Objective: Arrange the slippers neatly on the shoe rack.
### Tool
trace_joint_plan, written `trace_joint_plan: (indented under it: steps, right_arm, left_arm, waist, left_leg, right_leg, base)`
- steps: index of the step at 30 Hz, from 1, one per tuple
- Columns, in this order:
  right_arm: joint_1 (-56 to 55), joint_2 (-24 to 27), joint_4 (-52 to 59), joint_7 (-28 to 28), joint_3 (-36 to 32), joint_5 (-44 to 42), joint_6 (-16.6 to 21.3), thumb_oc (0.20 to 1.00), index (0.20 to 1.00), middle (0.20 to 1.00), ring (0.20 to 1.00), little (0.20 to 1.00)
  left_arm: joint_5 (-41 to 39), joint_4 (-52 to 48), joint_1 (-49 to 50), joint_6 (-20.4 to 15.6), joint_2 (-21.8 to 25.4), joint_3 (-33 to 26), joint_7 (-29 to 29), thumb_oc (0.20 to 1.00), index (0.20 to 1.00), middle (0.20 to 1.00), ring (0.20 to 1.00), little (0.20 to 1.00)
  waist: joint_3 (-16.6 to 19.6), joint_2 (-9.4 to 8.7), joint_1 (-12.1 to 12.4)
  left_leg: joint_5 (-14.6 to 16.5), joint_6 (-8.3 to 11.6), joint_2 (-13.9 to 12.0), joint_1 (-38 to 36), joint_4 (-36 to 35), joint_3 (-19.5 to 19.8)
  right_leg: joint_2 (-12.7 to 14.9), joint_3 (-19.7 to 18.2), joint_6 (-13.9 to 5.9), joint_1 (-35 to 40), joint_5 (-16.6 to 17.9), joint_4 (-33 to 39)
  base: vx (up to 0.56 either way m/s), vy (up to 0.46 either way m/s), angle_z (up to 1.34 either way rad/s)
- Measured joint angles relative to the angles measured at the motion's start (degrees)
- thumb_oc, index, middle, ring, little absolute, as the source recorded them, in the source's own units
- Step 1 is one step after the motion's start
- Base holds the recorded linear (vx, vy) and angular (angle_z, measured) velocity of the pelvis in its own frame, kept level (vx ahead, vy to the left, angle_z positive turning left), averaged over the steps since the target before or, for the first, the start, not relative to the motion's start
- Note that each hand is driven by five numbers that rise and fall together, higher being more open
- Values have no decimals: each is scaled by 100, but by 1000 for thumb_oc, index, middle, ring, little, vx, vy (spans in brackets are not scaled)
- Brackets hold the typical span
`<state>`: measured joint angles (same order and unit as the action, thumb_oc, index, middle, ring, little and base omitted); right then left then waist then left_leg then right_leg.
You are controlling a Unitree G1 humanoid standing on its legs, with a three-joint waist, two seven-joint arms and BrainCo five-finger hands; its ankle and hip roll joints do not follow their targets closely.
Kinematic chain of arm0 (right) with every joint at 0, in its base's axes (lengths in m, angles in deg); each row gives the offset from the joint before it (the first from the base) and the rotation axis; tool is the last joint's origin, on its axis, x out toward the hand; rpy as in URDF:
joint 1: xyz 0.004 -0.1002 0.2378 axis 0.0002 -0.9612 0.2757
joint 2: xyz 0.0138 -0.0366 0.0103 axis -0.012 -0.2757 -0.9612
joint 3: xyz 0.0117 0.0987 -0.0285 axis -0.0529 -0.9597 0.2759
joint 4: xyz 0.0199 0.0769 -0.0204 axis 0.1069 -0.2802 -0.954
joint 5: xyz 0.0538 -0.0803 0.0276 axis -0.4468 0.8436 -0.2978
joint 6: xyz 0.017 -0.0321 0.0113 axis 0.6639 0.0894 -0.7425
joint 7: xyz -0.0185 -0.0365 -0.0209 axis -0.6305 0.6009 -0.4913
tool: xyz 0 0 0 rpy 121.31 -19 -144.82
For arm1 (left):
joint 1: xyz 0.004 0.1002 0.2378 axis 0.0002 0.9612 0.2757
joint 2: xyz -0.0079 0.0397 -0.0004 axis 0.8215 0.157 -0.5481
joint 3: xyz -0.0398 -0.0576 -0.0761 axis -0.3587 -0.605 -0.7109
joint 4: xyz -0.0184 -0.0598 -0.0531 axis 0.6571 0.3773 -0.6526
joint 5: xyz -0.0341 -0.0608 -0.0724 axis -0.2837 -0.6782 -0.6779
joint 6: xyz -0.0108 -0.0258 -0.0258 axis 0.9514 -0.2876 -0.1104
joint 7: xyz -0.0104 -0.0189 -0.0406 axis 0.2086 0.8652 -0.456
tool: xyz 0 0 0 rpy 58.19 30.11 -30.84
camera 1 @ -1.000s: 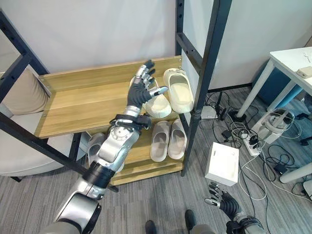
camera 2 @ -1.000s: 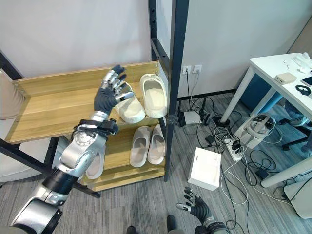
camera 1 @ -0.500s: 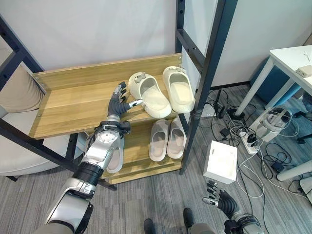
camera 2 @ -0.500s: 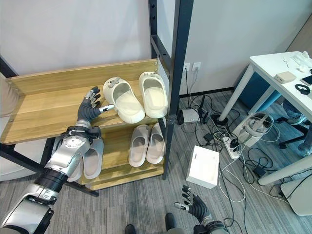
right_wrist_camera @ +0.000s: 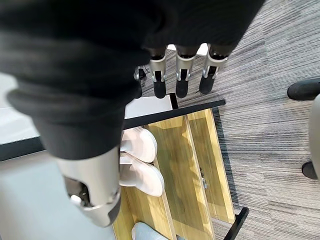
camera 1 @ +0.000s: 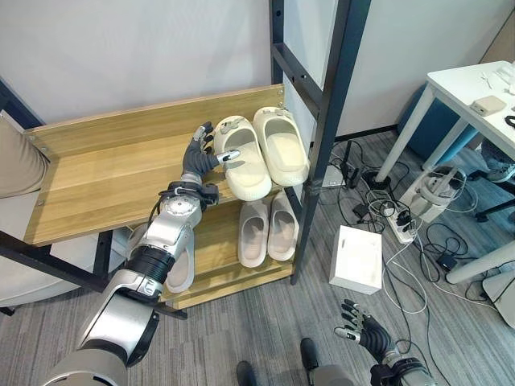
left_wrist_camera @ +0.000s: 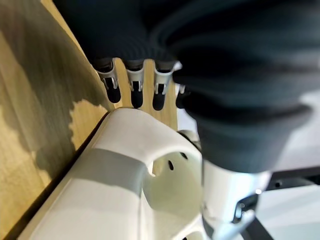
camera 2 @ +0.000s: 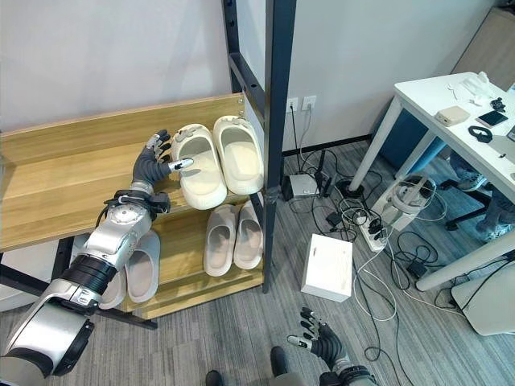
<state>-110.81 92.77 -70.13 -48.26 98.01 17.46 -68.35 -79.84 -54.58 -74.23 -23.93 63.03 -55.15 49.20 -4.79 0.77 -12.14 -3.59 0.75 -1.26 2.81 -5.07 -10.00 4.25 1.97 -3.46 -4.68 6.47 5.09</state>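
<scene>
Two cream slippers lie side by side at the right end of the upper wooden shelf (camera 1: pixel 96 185): the left one (camera 1: pixel 242 161) and the right one (camera 1: pixel 279 146). My left hand (camera 1: pixel 198 157) is open, its straight fingers against the left slipper's outer side; the left wrist view has the fingertips (left_wrist_camera: pixel 133 95) just above that slipper (left_wrist_camera: pixel 125 170). On the lower shelf (camera 1: pixel 217 265) stand a beige pair (camera 1: pixel 263 229) and a grey pair (camera 1: pixel 179 257) partly behind my arm. My right hand (camera 1: pixel 362 334) hangs open low over the floor.
The rack's black posts (camera 1: pixel 326 121) rise beside the slippers. A white box (camera 1: pixel 356 259) lies on the carpet to the right, near cables and a power strip (camera 1: pixel 398 229). A white desk (camera 1: pixel 475 88) stands at far right. A beige cushion (camera 1: pixel 16 165) is left of the rack.
My left hand dropped from above the slippers, drew back along the shelf edge, then came in against the left slipper's side. The camera shifted, so the whole picture moved.
</scene>
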Motion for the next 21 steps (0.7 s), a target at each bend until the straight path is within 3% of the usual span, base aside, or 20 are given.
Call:
trace_joint_plan:
  steps: [6, 8, 10, 13, 15, 17, 20, 21]
  right_arm:
    - [76, -39, -1, -24, 25, -3, 25, 1000, 1000, 1000, 1000, 1000]
    - [164, -45, 0, -87, 22, -7, 91, 1000, 1000, 1000, 1000, 1000]
    - [246, -36, -2, -78, 27, -8, 140, 1000, 1000, 1000, 1000, 1000]
    - [330, -59, -17, -50, 20, -7, 135, 1000, 1000, 1000, 1000, 1000]
    - [438, -70, -93, 45, 22, -7, 85, 1000, 1000, 1000, 1000, 1000]
    - [402, -76, -240, 130, 24, -5, 70, 1000, 1000, 1000, 1000, 1000]
    - [315, -44, -243, 275, 30, 6, -30, 1000, 1000, 1000, 1000, 1000]
    - [265, -42, -169, 327, 33, 29, -32, 1000, 1000, 1000, 1000, 1000]
  left_arm:
    - [513, -237, 3, 5, 39, -583, -868, 1000, 1000, 1000, 1000, 1000]
    - [510, -1564, 45, -168, 98, -813, -1272, 1000, 1000, 1000, 1000, 1000]
    - [487, -2412, 67, -317, 276, -755, -1234, 1000, 1000, 1000, 1000, 1000]
    - [-37, -4093, 607, -758, 311, -234, -497, 1000, 1000, 1000, 1000, 1000]
    - [-483, -4473, 1104, -750, 167, -114, 26, 1000, 1000, 1000, 1000, 1000]
    - [-807, -5174, 1958, -690, 259, 381, 749, 1000, 1000, 1000, 1000, 1000]
    - [-1263, -5825, 2360, -348, 1429, 1057, 1922, 1000, 1000, 1000, 1000, 1000]
    - [-1508, -6032, 2916, -231, 1513, 1252, 2292, 1000, 1000, 1000, 1000, 1000]
  waist:
    - [-37, -58, 16]
    - [-97, -155, 41]
    - [-97, -156, 170]
    - [-81, -134, 358]
    - [-52, -78, 523]
    - [-42, -82, 532]
    - [6, -32, 704]
    - [78, 15, 703]
  left_leg:
    - [-6, 3, -6, -39, 1, 17]
    - [-27, 8, -4, -57, 2, 165]
    - [-24, 5, 2, -94, 3, 174]
    - [-32, 3, 20, -120, 4, 307]
    - [-38, 1, 25, -118, 4, 348]
    - [-50, 10, 31, -171, 3, 457]
    - [-39, 58, 29, -174, 1, 491]
    - [-37, 59, 37, -195, 0, 492]
  right_leg:
    - [-1, 31, 1, 54, 2, -1]
    - [1, 141, 0, 140, -1, -1]
    - [6, 157, -5, 179, -5, -2]
    - [21, 287, -13, 271, -29, -14]
    - [20, 322, -8, 286, -22, -11]
    - [27, 415, 3, 387, -48, -2]
    - [30, 443, -36, 406, -92, -3]
    - [29, 444, -36, 421, -92, -3]
  base:
    - [-39, -17, 3]
    - [-51, -4, 25]
    - [-68, -3, 12]
    - [-72, -4, 21]
    - [-90, -4, 10]
    - [-73, 9, 21]
    - [-85, 5, 8]
    - [-81, 1, -2]
